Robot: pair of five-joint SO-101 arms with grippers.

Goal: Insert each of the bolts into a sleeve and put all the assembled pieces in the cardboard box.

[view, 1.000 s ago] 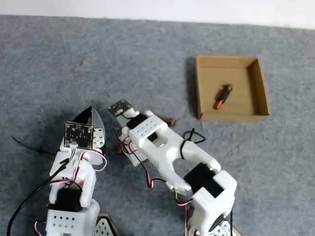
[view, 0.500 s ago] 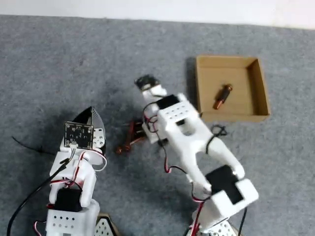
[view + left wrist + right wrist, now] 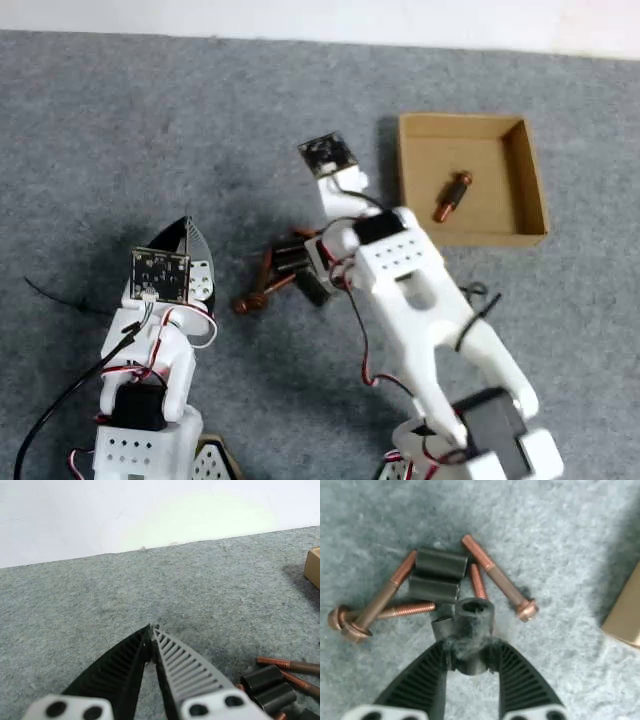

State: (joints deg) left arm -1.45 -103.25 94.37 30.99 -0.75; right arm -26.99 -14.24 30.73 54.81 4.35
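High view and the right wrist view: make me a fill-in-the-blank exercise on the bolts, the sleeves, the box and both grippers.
1. The brown cardboard box holds ___ assembled piece.
2. The right gripper is shut on a ___ cylindrical sleeve.
3. The left gripper is ___ and holds nothing.
4. Just past the held sleeve, ___ other black sleeves lie side by side among loose copper-coloured bolts.

Missing words: one; black; shut; two.

left arm (image 3: 150, 395), right arm (image 3: 425, 300): white shells | cables (image 3: 62, 398): red, black | gripper fingers (image 3: 422, 680): black, ribbed
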